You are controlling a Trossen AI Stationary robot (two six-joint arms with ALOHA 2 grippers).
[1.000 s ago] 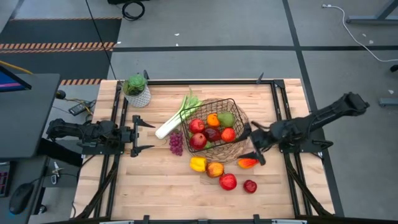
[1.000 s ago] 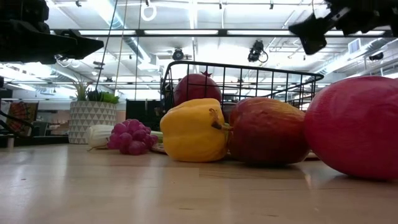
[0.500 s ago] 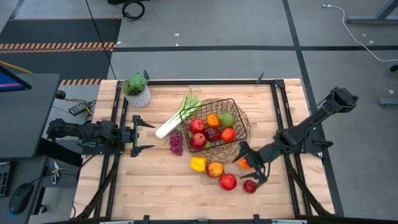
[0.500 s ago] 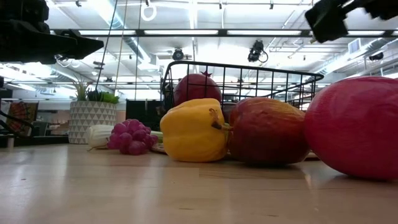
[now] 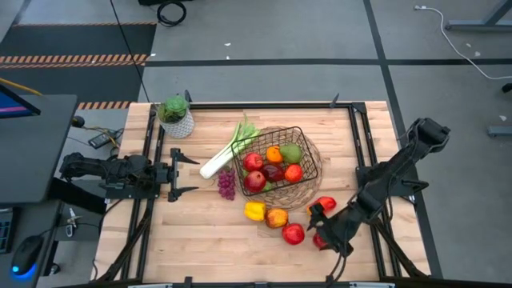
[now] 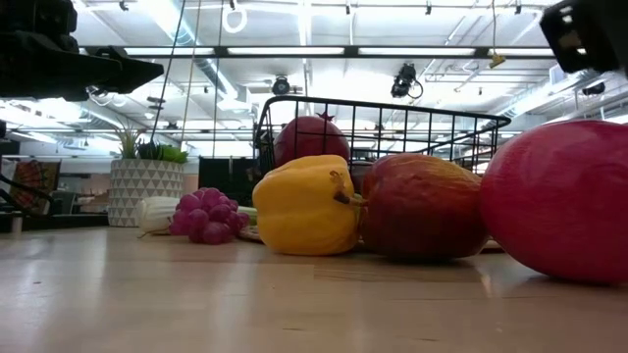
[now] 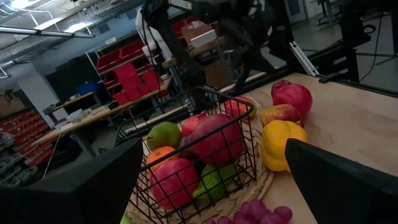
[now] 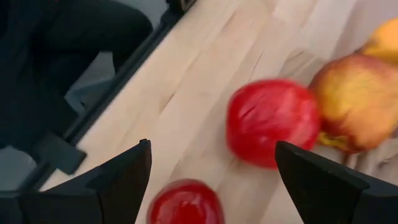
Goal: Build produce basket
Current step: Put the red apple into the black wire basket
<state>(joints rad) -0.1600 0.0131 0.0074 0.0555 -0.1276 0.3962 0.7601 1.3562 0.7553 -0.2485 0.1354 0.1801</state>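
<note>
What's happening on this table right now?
The basket already holds several fruits. The right gripper, open and empty, is over the small red fruit on the table near the front edge, beside a larger red fruit. The left gripper waits open at the table's left side.

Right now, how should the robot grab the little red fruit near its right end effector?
Grip the small red fruit across its round middle, coming straight down from above. It sits alone on bare table, apart from the bigger red apple, so there looks to be room on both sides for the fingers. The right end effector is open and close above it; the left end effector waits far off.
</note>
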